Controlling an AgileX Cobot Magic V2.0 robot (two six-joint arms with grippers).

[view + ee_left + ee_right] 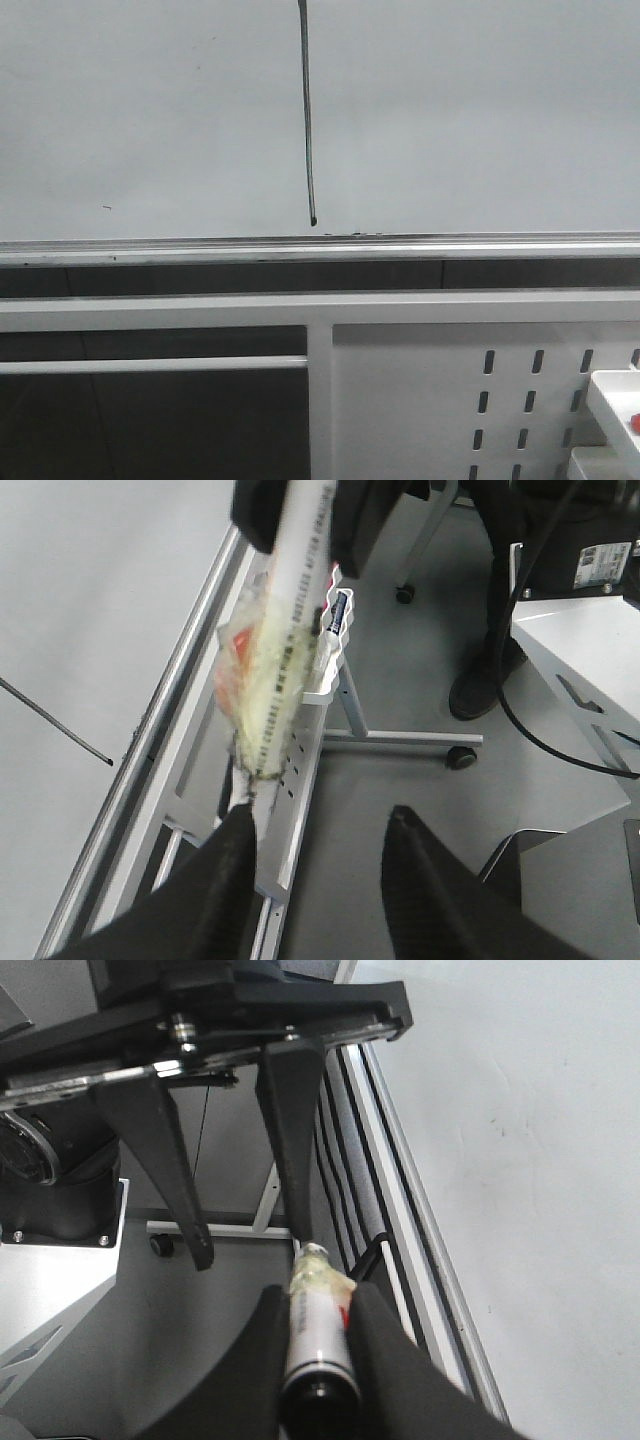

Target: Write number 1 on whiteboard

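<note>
The whiteboard (150,120) fills the upper front view, with a silver rail (200,246) along its lower edge. The number 1 (306,120) is a thin black stroke ending in a blob just above the rail; it also shows in the left wrist view (55,720). No gripper shows in the front view. My right gripper (320,1295) is shut on a white marker pen (318,1345), its black end towards the camera. My left gripper (320,830) is open; the pen's tape-wrapped end (270,680) reaches one of its fingers (235,850). Both arms hang beside the board.
A white slotted metal panel (420,400) and frame bars stand below the rail. A white tray (612,400) sits at the lower right. A person's dark shoe (478,688), a wheeled stand (460,757), a black cable and a white machine base (580,650) are on the floor side.
</note>
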